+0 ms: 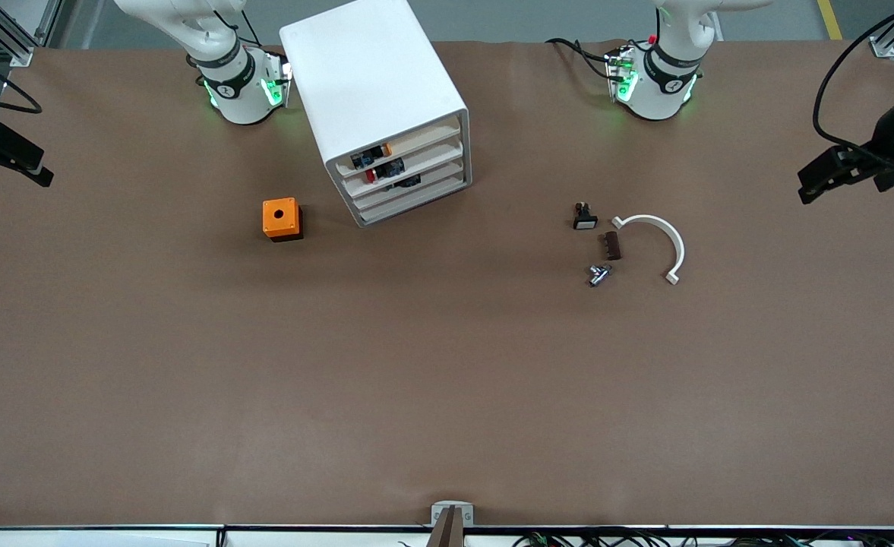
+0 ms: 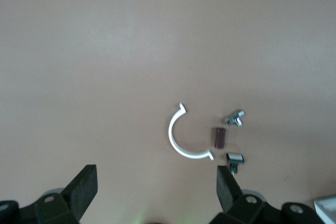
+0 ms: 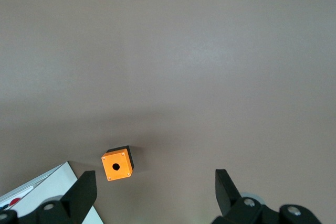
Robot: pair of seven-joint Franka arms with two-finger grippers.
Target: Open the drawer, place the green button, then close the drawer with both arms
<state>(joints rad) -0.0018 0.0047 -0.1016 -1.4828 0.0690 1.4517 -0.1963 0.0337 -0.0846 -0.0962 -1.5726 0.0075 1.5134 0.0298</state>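
Observation:
The white four-tier cabinet [image 1: 374, 91] stands between the arm bases, and its third drawer [image 1: 424, 184] sits flush like the others. A small dark thing shows at that drawer's front. No green-capped button is visible anywhere. My left gripper [image 1: 811, 186] hangs raised at the left arm's end of the table. In its wrist view the left gripper [image 2: 156, 179] is open and empty, above the table. My right gripper [image 1: 36, 173] hangs raised at the right arm's end. In its wrist view the right gripper [image 3: 155, 182] is open and empty.
An orange box with a hole [image 1: 282, 219] sits beside the cabinet, also in the right wrist view [image 3: 116, 165]. Toward the left arm's end lie a black white-faced button [image 1: 585, 216], a brown block [image 1: 612, 245], a metal part [image 1: 598, 273] and a white half ring [image 1: 655, 235].

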